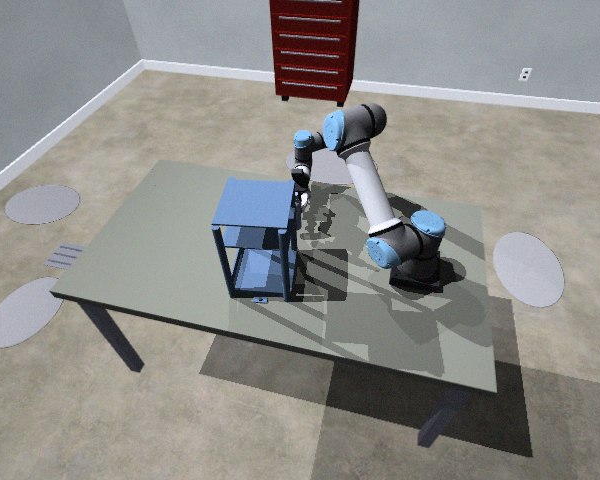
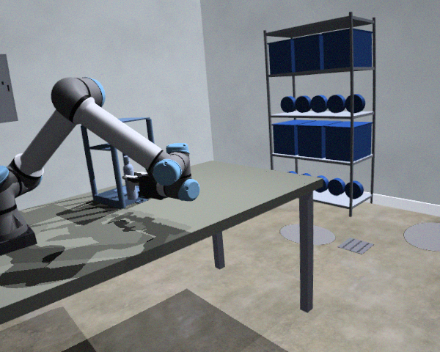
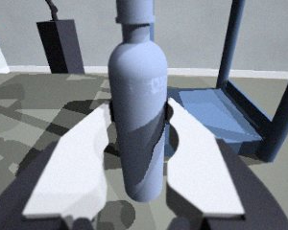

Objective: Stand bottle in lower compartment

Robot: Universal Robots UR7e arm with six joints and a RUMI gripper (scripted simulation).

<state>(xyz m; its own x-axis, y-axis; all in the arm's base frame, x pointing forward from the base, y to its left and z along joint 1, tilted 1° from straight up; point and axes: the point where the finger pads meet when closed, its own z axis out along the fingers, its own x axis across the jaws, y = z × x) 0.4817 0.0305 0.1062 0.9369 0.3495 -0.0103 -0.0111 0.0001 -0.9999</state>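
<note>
My gripper [image 3: 140,101] [image 2: 131,177] [image 1: 303,198] is shut on a grey-blue bottle [image 3: 136,86] [image 2: 127,168]. The white fingers clamp its body at mid-height, and it stands upright with its cap up. I hold it low over the table [image 1: 160,248] [image 2: 232,182], just outside the blue shelving unit [image 1: 253,201] [image 2: 86,151] [image 3: 232,43]. In the wrist view the lower compartment's blue floor [image 3: 211,112] [image 1: 253,271] lies beyond the bottle to the right, between the unit's posts. In the top view the bottle is hidden behind the unit's corner and the wrist.
The robot base [image 1: 416,268] stands on the table's right part. A small dark piece [image 1: 259,299] lies on the table by the unit's near side. A red drawer cabinet [image 1: 313,46] stands at the back wall. A tall metal rack [image 2: 350,114] with blue boxes stands off the table.
</note>
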